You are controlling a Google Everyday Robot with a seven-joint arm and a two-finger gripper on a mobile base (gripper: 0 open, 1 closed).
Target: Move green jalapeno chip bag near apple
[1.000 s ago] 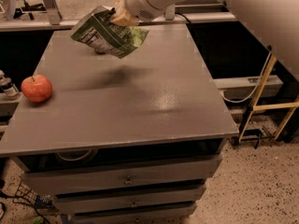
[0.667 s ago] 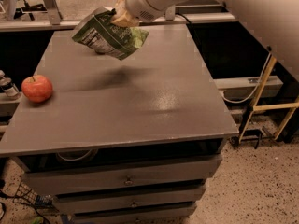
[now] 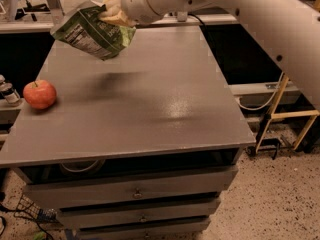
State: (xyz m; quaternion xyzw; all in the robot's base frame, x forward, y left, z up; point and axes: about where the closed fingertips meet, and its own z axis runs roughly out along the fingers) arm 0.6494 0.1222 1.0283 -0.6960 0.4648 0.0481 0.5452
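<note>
Bag leftward, aloft (tight in gripper)

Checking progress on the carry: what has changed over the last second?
The end effector, gripping the green jalapeno chip bag, carried it slightly left in the view, above the table, toward the apple. The apple stayed put.
</note>
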